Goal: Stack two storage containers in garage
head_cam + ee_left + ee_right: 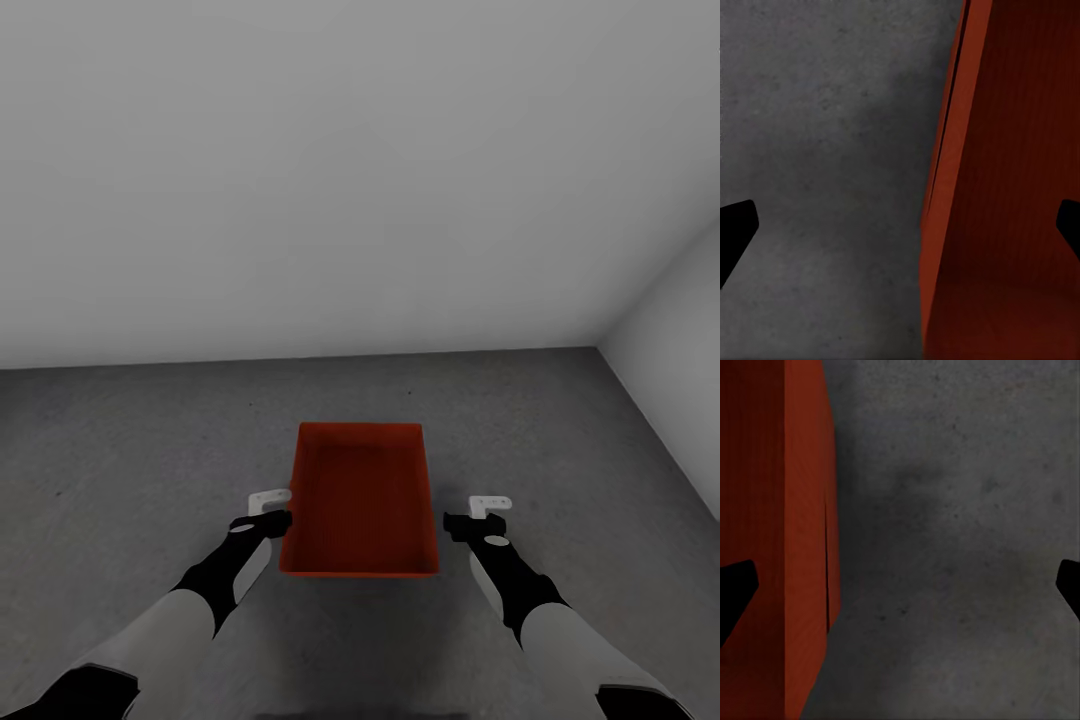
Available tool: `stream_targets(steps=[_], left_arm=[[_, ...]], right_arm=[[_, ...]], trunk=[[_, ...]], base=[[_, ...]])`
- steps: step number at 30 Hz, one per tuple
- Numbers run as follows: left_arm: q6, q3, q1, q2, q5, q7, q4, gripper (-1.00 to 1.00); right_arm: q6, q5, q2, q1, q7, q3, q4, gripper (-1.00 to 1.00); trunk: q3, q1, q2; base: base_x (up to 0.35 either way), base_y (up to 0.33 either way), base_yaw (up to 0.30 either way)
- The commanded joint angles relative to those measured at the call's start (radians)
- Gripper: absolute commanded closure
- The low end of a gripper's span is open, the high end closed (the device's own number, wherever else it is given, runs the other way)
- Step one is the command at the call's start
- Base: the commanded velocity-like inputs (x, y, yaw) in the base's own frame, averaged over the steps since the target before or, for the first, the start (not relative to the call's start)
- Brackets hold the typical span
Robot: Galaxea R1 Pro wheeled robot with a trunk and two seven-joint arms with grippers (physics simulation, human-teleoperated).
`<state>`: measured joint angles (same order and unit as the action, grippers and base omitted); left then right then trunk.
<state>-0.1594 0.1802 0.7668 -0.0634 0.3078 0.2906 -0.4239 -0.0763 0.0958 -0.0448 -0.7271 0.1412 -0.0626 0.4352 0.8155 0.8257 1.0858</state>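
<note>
A red-orange storage container [360,500] sits on the dark concrete floor [130,450] of the garage, open top up; a thin seam along its wall in the wrist views may be a second bin nested inside, though that is hard to tell. The left gripper [268,510] and right gripper [478,515] flank it, jaws spread wide, gripping nothing. Pale grey walls [330,170] stand beyond and at right.

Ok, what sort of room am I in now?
Probably the garage: rough dark concrete floor, plain light-grey walls meeting in a bare corner, no furniture in view. A red-orange bin sits on the floor between the open grippers.
</note>
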Motion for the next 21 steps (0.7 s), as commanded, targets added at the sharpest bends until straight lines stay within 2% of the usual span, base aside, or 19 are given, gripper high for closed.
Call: stream_targets(steps=[1, 21], left_arm=[[-0.005, 0.008, 0.0, 0.002, 0.008, 0.008, -0.001, -1.0], [-0.005, 0.01, 0.0, 0.008, 0.008, 0.008, -0.001, -1.0]], right_arm=[[-0.007, 0.01, -0.001, 0.0, 0.0, -0.006, 0.002, -1.0], [-0.007, 0.012, -0.001, 0.0, 0.004, -0.006, -0.009, -1.0]], trunk=[[-0.003, -0.004, -0.007], [-0.065, -0.081, -0.147]], base=[[0.0, 0.0, 0.0], [0.0, 0.0, 0.0]])
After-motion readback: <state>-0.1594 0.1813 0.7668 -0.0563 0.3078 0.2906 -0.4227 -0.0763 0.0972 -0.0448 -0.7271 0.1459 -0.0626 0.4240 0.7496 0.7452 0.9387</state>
